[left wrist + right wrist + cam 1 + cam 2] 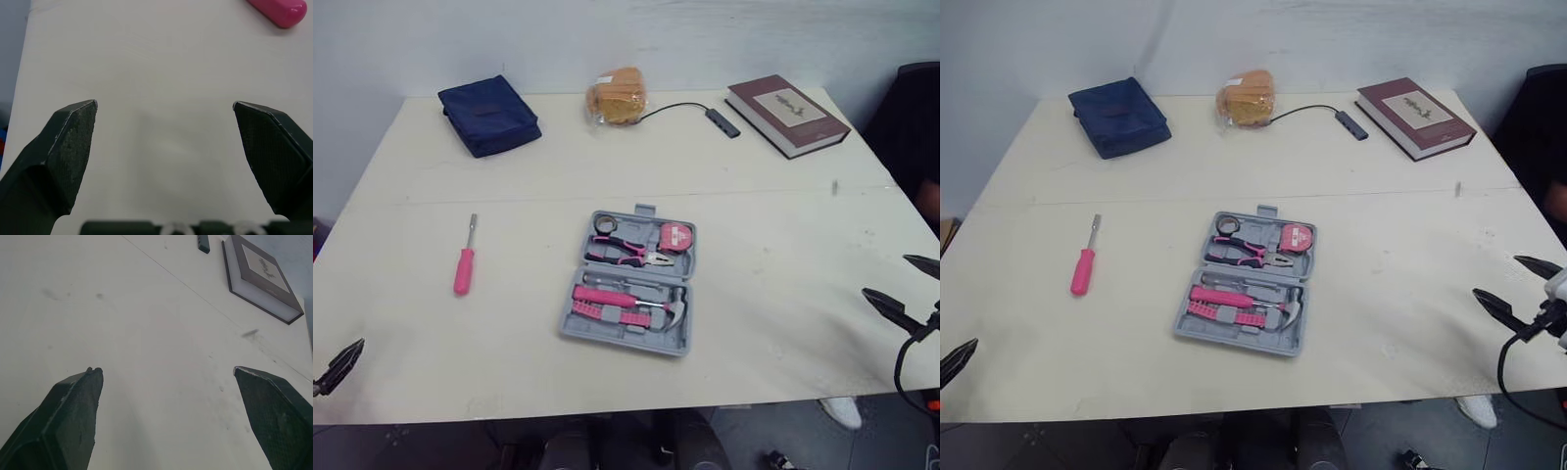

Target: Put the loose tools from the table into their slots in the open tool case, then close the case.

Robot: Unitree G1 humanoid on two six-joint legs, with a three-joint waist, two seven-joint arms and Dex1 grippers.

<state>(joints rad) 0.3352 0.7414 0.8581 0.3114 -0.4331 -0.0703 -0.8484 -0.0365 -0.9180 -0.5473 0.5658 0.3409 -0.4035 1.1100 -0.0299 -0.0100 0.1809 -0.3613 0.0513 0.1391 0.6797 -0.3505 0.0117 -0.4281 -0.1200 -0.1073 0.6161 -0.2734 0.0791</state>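
Along the far side, left to right, lie a navy pouch (489,115), bagged bread (617,96), a cabled USB hub (722,121) and a maroon book (787,115).

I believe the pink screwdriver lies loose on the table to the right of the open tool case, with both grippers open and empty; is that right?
Not quite: the left eye view shows the screwdriver on the table to the left of the tool case, not the right. The left gripper and right gripper are indeed open and empty.

Bright, even, diffuse light; soft faint shadows on pale table (773,323).
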